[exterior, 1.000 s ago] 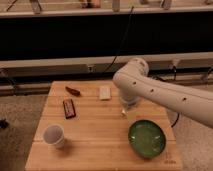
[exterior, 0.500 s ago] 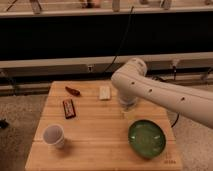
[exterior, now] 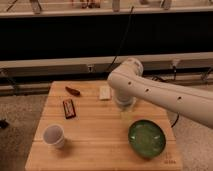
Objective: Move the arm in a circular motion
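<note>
On the left of the wooden table [exterior: 95,147] a white cup [exterior: 53,135] stands upright near the front corner. Behind it a dark wrapped bar [exterior: 69,107] lies flat, with a small reddish-brown item [exterior: 73,91] just beyond it toward the back edge. These three sit loosely spread and well apart from one another, more like bystanders than targets, since the task asks only for a sweep of the arm. Near the middle of the back edge lies a pale rectangular piece [exterior: 104,92], just beside the arm [exterior: 165,97]. The arm reaches in from the right as a thick white link and bends at a rounded elbow above the table's centre. From that elbow the wrist drops toward the boards, and the gripper [exterior: 126,111] hangs well above the middle of the table between the pale piece and the green bowl [exterior: 146,138]. Whether it is closed or apart cannot be told, and nothing appears to be carried. The bowl sits near the front right corner, close under the long link. The widest bare wood lies at centre and centre-front. A circle traced there at this height would probably not need to be tight, or lifted, to miss the bowl's rim and the pale piece.
</note>
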`<state>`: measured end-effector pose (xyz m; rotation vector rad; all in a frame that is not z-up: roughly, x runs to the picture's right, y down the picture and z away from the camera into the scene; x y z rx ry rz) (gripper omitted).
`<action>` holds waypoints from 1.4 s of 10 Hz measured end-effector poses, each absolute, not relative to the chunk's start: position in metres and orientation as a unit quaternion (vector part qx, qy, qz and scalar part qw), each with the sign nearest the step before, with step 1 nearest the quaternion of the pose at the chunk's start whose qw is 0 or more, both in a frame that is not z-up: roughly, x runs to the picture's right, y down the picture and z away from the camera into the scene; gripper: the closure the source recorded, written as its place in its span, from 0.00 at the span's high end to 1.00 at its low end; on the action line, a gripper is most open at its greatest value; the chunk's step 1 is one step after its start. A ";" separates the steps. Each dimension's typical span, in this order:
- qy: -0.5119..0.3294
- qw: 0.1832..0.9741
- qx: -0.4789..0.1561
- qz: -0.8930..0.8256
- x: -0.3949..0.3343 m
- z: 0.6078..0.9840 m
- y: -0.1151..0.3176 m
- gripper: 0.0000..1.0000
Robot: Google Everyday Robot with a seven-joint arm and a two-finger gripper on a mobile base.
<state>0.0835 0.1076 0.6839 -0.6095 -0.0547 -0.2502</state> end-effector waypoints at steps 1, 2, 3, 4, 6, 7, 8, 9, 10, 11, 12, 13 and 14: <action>-0.030 0.945 -0.299 -0.129 0.075 0.686 0.106 0.80; -0.033 0.945 -0.299 -0.132 0.066 0.687 0.106 0.80; -0.032 0.944 -0.299 -0.134 0.062 0.687 0.106 0.80; -0.032 0.944 -0.299 -0.135 0.059 0.687 0.107 0.80; -0.034 0.944 -0.300 -0.137 0.054 0.689 0.104 0.80; -0.032 0.943 -0.300 -0.138 0.057 0.692 0.101 0.80; -0.035 0.943 -0.300 -0.141 0.053 0.695 0.099 0.80; -0.036 0.942 -0.300 -0.143 0.050 0.698 0.096 0.80; -0.035 0.942 -0.300 -0.144 0.052 0.700 0.093 0.80; -0.035 0.942 -0.301 -0.146 0.052 0.701 0.092 0.80; -0.036 0.942 -0.301 -0.147 0.050 0.703 0.090 0.80; -0.035 0.942 -0.301 -0.145 0.054 0.705 0.088 0.80; -0.035 0.942 -0.300 -0.147 0.061 0.707 0.086 0.80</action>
